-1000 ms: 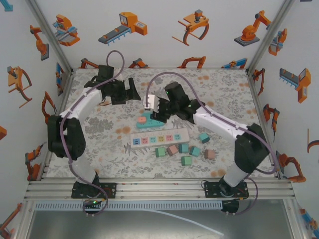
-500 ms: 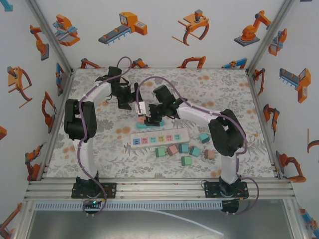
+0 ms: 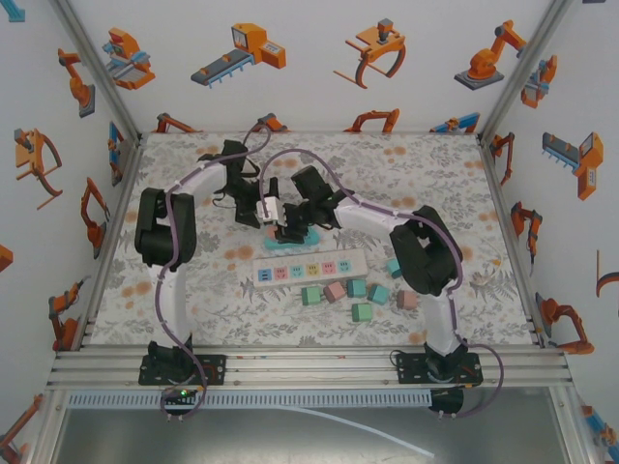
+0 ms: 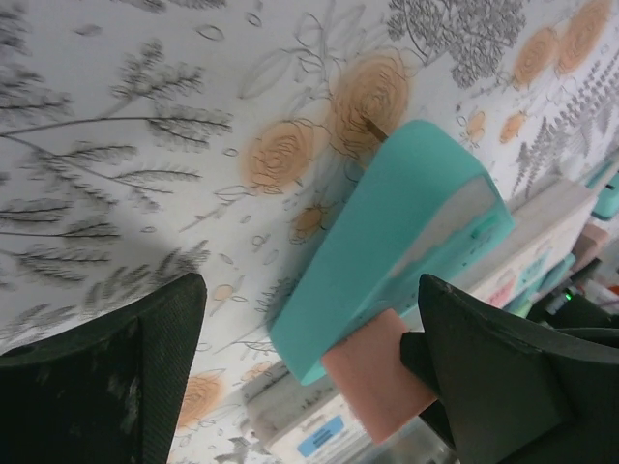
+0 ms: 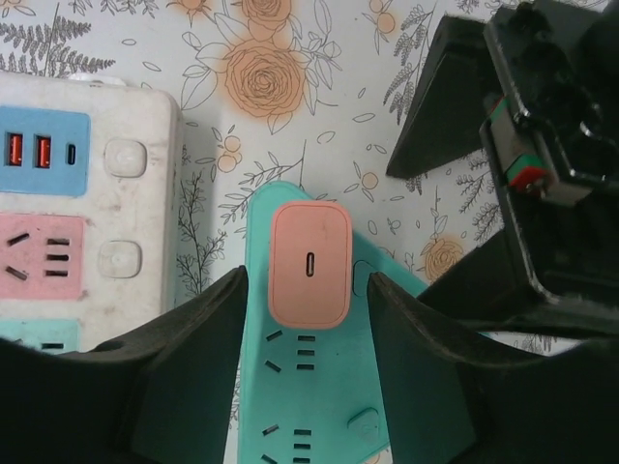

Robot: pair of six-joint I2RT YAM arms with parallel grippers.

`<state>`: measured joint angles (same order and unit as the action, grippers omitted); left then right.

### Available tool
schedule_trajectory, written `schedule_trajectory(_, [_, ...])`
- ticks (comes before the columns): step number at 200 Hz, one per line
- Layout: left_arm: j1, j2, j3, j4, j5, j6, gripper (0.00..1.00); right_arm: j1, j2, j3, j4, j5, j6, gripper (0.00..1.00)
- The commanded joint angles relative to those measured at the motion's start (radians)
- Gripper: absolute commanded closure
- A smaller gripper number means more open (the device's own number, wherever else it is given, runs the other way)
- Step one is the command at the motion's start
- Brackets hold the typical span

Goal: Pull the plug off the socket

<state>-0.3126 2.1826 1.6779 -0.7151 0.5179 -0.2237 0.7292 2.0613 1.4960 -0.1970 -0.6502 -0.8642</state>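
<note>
now the right tool (image 5: 308, 278) straddles the pink plug (image 5: 309, 263) on the teal socket (image 5: 324, 411).

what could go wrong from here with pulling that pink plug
The left gripper stands open around the teal strip, not clamping it, so the strip may lift with the pink plug. The right gripper flanks the plug without touching; a shallow grip could slip. Both grippers sit close and might collide.

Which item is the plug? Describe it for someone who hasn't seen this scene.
On the floral table, find the long white power strip; just behind it lies a smaller teal socket block. The plug is the pink rounded piece seated on that block, unlike the loose cubes in front of the strip.
</note>
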Motion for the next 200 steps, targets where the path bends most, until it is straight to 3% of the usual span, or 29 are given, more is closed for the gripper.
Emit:
schedule_trajectory(1, [-0.021,0.030,0.038,-0.028,-0.012,0.028,0.17,-0.001,0.022,0.045,0.016,-0.034,0.012,0.52])
schedule_trajectory(79, [-0.030,0.057,0.012,-0.108,-0.108,0.085,0.18,0.006,0.036,0.063,0.002,-0.012,0.019,0.66])
schedule_trajectory(167, [-0.032,0.077,-0.065,-0.118,-0.191,0.104,0.30,0.042,-0.004,0.080,-0.046,0.089,-0.020,0.80])
schedule_trajectory(200, [-0.031,0.083,-0.100,-0.077,-0.189,0.094,0.30,0.071,-0.003,0.154,-0.186,0.133,-0.092,0.86])
